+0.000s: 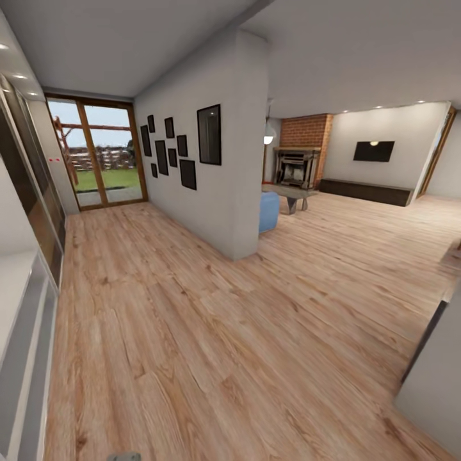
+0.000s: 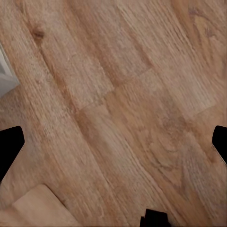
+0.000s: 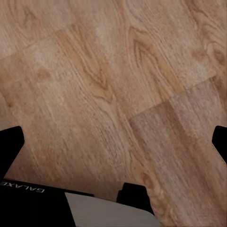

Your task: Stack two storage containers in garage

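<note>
The two storage containers are out of view, and so is the garage. I stand on light wood-plank floor (image 1: 211, 333) in a hallway. The living room opens at the right, where a corner of the blue sofa (image 1: 269, 211) pokes out past the wall. In the left wrist view my left gripper (image 2: 113, 146) is open over bare planks, its black fingertips (image 2: 9, 146) far apart. My right gripper (image 3: 113, 144) is also open above the floor, with nothing between its fingers.
A white dividing wall (image 1: 211, 192) with dark picture frames splits hallway and living room. Wood-framed glass doors (image 1: 102, 153) close the hallway's far end. A brick fireplace (image 1: 298, 168), a low table (image 1: 291, 192) and a wall TV (image 1: 373, 151) stand beyond. White cabinetry (image 1: 19, 320) lines the left; a grey unit (image 1: 435, 371) stands at the right.
</note>
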Controlling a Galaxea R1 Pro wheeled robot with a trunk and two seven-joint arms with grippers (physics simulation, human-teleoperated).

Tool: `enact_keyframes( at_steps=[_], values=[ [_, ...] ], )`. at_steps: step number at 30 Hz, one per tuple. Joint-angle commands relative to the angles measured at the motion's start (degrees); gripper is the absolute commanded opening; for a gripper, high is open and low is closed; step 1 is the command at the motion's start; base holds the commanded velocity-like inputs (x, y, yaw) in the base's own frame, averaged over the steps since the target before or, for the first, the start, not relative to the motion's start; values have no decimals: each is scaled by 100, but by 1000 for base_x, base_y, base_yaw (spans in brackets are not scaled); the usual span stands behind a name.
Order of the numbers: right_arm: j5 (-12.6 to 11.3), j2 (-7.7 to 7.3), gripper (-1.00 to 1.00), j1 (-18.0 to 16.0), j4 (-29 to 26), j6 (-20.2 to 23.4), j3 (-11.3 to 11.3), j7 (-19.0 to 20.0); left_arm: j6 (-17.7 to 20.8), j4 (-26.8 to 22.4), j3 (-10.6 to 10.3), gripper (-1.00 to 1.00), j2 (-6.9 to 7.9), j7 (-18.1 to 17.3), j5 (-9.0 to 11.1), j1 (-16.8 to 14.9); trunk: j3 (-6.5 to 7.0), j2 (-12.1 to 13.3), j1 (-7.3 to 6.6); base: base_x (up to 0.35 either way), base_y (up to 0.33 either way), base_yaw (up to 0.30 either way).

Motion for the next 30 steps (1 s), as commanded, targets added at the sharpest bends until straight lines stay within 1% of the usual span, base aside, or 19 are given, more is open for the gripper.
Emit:
enact_keyframes(
  at_steps=[1, 10, 19, 30],
  values=[
    [40, 0, 100, -3, 1, -6, 0, 5, -36, 19, -49, 100, -3, 1, 47, -8, -13, -3, 3, 338, 2, 0],
    [35, -13, 100, -3, -2, -15, -8, 19, -36, 19, -49, 100, -3, 1, 46, -8, -67, -3, 3, 339, 1, 0],
    [24, -26, 100, -3, -6, -15, -9, 39, -36, 23, -49, 100, -3, 1, 46, -8, -84, -3, 3, 339, 0, -3],
    [16, -27, 100, -3, -7, -15, -9, 46, -36, 22, -49, 100, -3, 0, 46, -8, -85, -3, 3, 339, 0, -74]
  ],
)
